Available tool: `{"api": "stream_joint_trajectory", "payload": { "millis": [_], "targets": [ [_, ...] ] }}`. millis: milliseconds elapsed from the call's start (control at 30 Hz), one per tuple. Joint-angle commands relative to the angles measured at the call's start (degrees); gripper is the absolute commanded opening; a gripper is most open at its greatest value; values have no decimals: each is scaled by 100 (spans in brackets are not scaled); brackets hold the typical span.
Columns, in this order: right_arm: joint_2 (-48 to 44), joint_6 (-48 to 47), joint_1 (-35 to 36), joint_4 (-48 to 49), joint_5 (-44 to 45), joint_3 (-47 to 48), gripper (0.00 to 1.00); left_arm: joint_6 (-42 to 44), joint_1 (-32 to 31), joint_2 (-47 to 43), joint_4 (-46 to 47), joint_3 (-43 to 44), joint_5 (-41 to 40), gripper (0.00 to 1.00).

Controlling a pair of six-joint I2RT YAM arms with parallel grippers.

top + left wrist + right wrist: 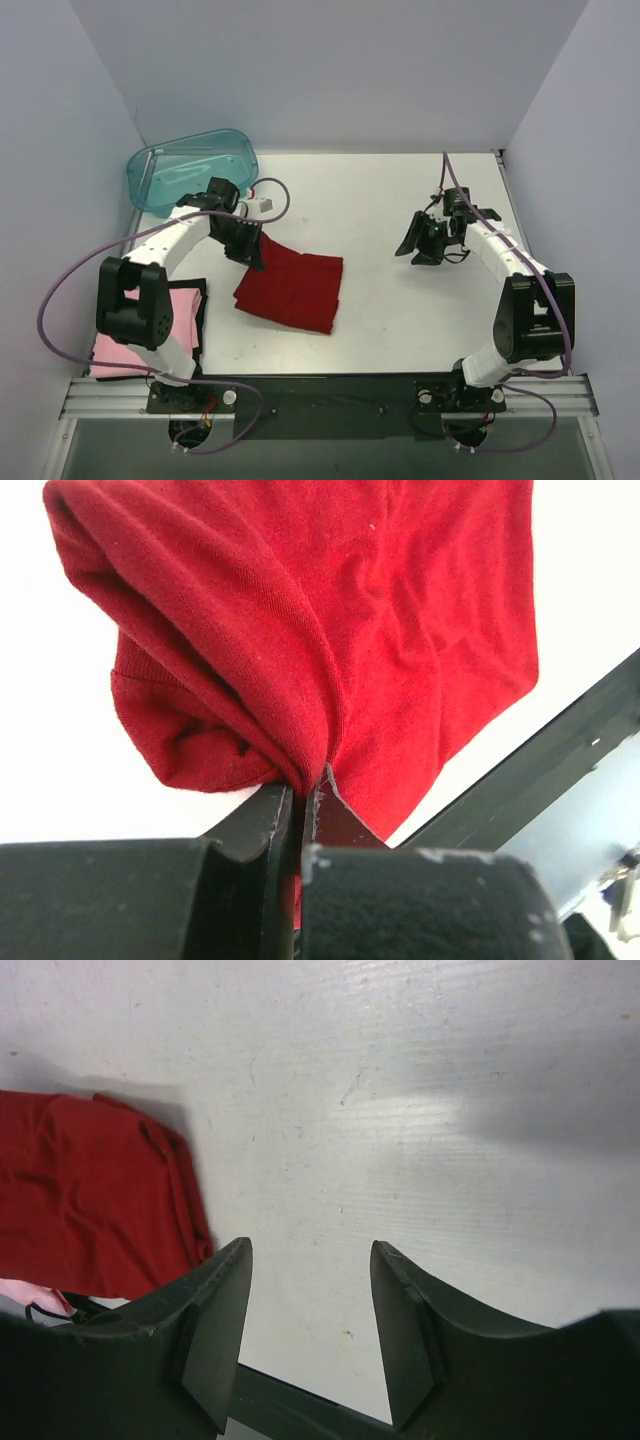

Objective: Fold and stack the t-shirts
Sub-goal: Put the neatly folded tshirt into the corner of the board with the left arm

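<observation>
One corner, upper left, of the dark red t-shirt [295, 290] sits pinched in the left claw [254, 256]; the right claw [425, 247] hangs half-open, empty, well apart.

White table [400, 300] is filling the booth's base; top is looking lightly scuffed & speckled close up in the rt wrist view. Pale lavender-grey walls are closing it in on 3 sides: back wall [330, 70], left wall [50, 150], right wall [590, 130]. Aluminium rail [100, 402] w/ a black plate [330, 405] is running along the near edge. Soft light is coming from overhead, laying faint blurred shadows on the tabletop. Grey surface [330, 455] is showing below the rail; can't tell what it is.
</observation>
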Motion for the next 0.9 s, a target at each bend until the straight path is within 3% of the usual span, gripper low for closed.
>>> {"api": "stream_joint_trajectory", "payload": {
  "millis": [0, 333, 867],
  "targets": [
    [-329, -151, -43, -314, 101, -55, 47, 1762, 211, -547, -2224, 431, -874, 0],
    [-523, -221, -51, -376, 92, -29, 47, 2520, 808, -1672, -3580, 642, -3125, 0],
    [-383, -485, -130, -376, -40, 76, 46, 2942, 1696, -2955, -4319, 555, -5113, 0]
  ]
}}
